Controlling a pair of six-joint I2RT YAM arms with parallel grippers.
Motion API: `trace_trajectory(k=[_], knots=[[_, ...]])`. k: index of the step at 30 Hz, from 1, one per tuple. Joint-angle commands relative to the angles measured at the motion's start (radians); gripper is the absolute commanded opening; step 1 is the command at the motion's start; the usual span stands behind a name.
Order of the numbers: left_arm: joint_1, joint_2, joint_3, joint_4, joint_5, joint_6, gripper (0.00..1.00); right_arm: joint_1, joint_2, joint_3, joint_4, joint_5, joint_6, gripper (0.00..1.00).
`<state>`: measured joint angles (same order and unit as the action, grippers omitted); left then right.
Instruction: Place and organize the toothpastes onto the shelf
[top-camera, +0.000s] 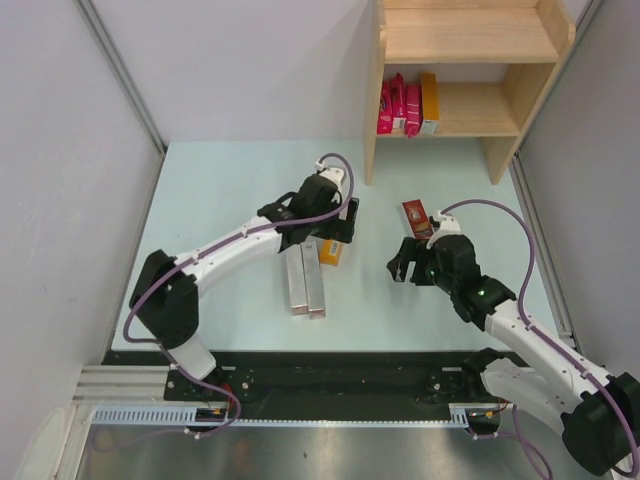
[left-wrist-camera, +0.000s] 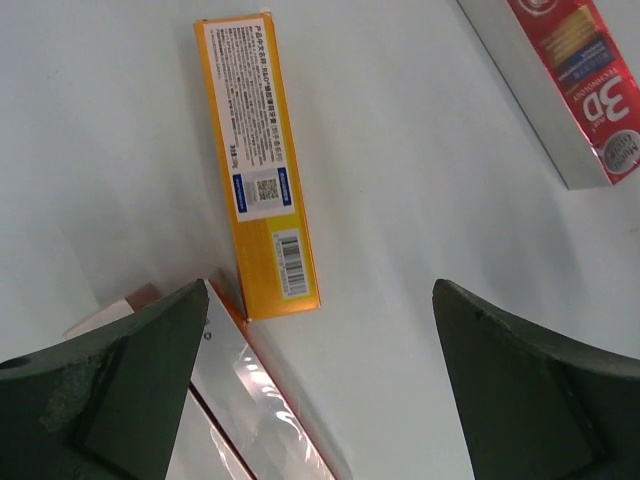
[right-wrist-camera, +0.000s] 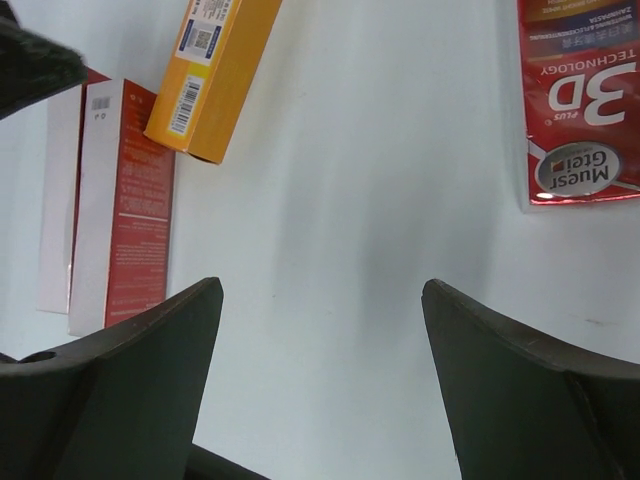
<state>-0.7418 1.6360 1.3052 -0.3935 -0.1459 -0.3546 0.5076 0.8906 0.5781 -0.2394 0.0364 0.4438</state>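
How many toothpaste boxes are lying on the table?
4: two silver boxes side by side, orange box by left hand, red box by right hand; arms may hide more.

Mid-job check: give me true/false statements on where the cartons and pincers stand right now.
1. Magenta-pink cardboard cartons stand upright on the lower board of the light wooden shelf. True.
2. The left pincer is shut on the orange-yellow rectangular carton. False: it is open and empty; that carton lies on the pale green table.
3. The dark red glossy carton lies on the table, off the shelf. True.
4. The right pincer holds a carton. False: it is open and empty.
5. Two silver-grey cartons lie side by side on the table. True.
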Motion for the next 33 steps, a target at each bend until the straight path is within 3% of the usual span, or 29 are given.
trace_trajectory(k=[1, 9, 25, 29, 33], knots=[[0.031, 0.099, 0.088, -0.033, 0.031, 0.039, 1.0, 0.026, -0.005, -0.004, 0.067, 0.0, 0.044, 0.87], [0.055, 0.309, 0.284, -0.094, 0.037, 0.052, 0.99, 0.092, 0.007, -0.004, 0.071, 0.039, 0.07, 0.87], [0.101, 0.57, 0.486, -0.166, 0.065, 0.04, 0.9, 0.192, 0.004, -0.004, 0.068, 0.099, 0.088, 0.86], [0.107, 0.59, 0.494, -0.166, 0.071, 0.04, 0.82, 0.197, -0.001, -0.004, 0.068, 0.103, 0.088, 0.86], [0.111, 0.596, 0.485, -0.154, 0.08, 0.042, 0.58, 0.2, 0.004, -0.004, 0.068, 0.106, 0.087, 0.86]])
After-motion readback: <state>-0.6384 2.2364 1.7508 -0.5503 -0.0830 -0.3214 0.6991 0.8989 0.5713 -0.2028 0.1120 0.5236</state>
